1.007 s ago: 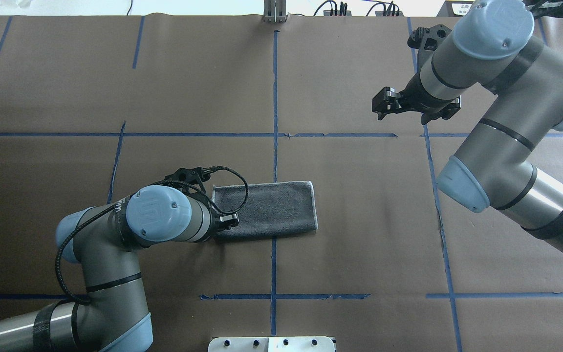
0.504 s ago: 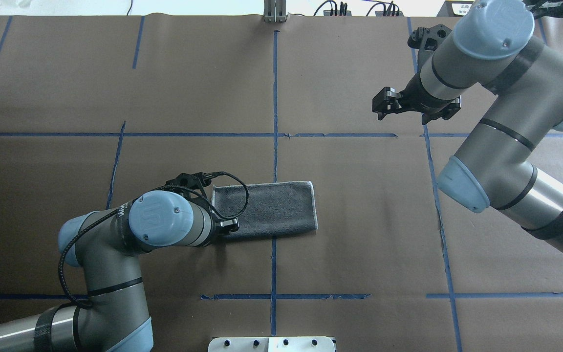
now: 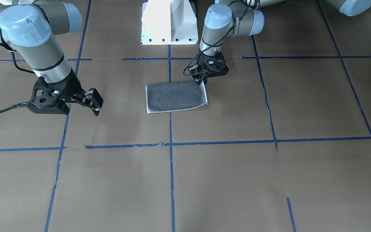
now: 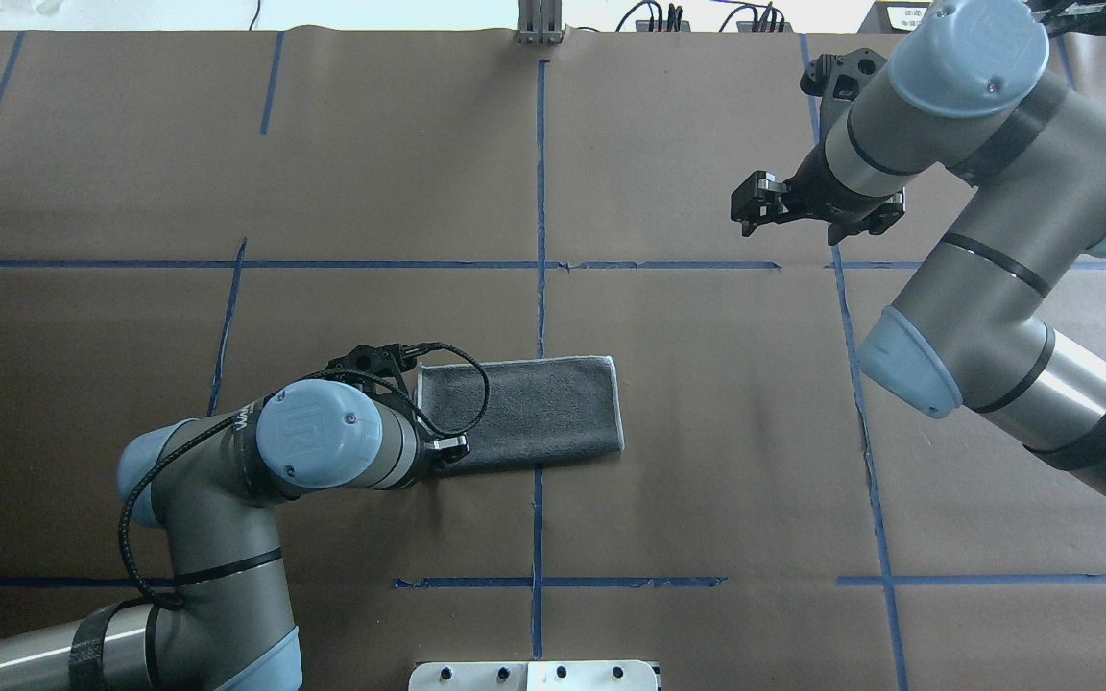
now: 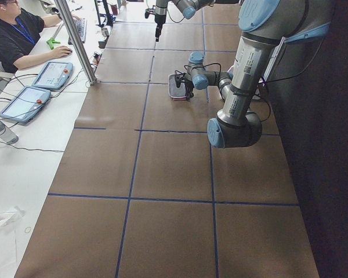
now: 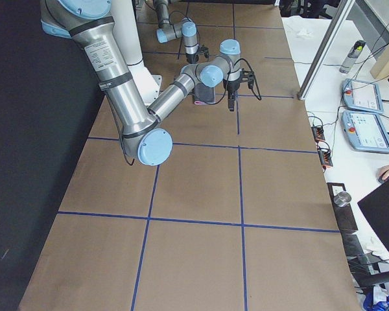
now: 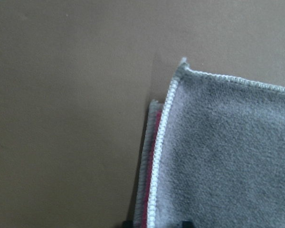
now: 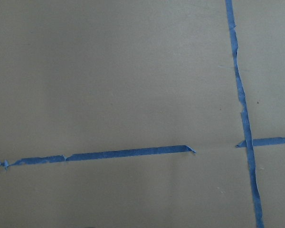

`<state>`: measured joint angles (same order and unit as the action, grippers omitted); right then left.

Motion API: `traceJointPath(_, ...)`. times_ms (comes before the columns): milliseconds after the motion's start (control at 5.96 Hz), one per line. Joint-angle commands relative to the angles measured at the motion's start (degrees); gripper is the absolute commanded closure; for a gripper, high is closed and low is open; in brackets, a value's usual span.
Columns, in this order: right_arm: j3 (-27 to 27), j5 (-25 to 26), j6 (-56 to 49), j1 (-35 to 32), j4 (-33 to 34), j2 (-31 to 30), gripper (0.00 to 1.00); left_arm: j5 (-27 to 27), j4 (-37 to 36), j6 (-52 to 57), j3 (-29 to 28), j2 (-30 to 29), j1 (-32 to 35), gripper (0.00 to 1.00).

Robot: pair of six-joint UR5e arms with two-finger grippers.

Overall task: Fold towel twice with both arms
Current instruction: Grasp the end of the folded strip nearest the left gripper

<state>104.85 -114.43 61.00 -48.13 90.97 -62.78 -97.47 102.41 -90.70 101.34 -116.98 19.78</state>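
Note:
The towel (image 4: 534, 408) lies flat near the table's middle as a folded rectangle, dark grey face up with pale edging (image 3: 175, 96). My left gripper (image 3: 203, 82) stands on the towel's short end at the corner nearest the robot. In the left wrist view its fingertips (image 7: 156, 224) sit either side of the stitched edge (image 7: 161, 142), open, and a pink layer shows underneath. In the overhead view the left wrist (image 4: 433, 446) hides that corner. My right gripper (image 4: 743, 213) hangs open above bare table far from the towel (image 3: 98, 104).
Brown paper with blue tape lines (image 4: 540, 192) covers the table. The white pedestal base (image 3: 169, 22) stands at the robot's side. In the exterior left view a person (image 5: 17, 37) sits at a side desk with tablets (image 5: 52, 74) beside a metal post (image 5: 75, 40).
The left arm has shifted slightly toward the robot along the towel's short end. The towel and the right arm have not moved.

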Motion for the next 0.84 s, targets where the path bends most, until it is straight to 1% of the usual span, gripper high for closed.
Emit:
traceJointPath(0,0.00,0.00,0.00,-0.12,0.00,0.03,0.00,0.00,-0.10,0.00,0.26,-0.09,-0.01,0.96)
traceJointPath(168,0.00,0.00,0.00,-0.12,0.00,0.03,0.00,-0.17,-0.71,0.00,1.39,-0.44,-0.01,1.00)
traceJointPath(336,-0.09,-0.09,-0.09,-0.21,-0.09,-0.06,0.00,-0.18,-1.59,0.00,1.23,-1.14,0.08,1.00)
traceJointPath(504,-0.09,-0.26,-0.78,-0.47,-0.09,-0.32,0.00,-0.09,-3.08,0.35,0.97,-3.14,0.17,1.00)
traceJointPath(672,0.00,-0.35,-1.84,-1.08,-0.09,-0.93,0.00,0.09,-6.75,0.44,-0.26,-7.95,0.17,1.00)
